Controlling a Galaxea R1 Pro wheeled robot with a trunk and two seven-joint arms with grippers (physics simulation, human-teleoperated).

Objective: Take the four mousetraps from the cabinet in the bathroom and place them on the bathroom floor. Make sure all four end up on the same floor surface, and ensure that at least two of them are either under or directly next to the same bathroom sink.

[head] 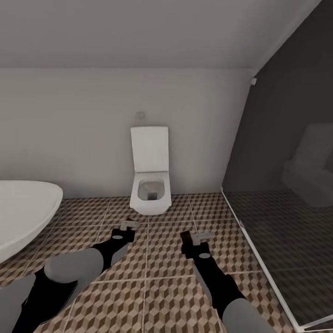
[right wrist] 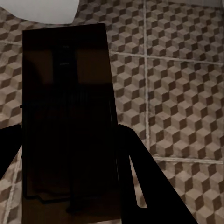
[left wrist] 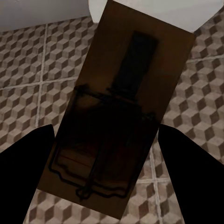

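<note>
Faced a white wall-hung toilet (head: 150,185), lid up, against the pale back wall. Cube-patterned bathroom floor (head: 157,277) below. White basin (head: 23,208) at left, glass shower screen (head: 277,240) at right. Both arms stretched forward: left gripper (head: 129,225) and right gripper (head: 201,237) each carried a small flat mousetrap, left mousetrap (head: 130,224), right mousetrap (head: 202,236), above the tiles.

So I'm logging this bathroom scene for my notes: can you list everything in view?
toilet: one, white, against the far wall, lid up
basin: one, white, at the left edge
bathroom floor: brown, beige and white cube-pattern tiles
glass shower screen: one, dark, on the right
mousetraps: two, brown wood with dark metal, one in the left tool, one in the right tool
left tool: black, shut on a trap
right tool: black, shut on a trap
</note>
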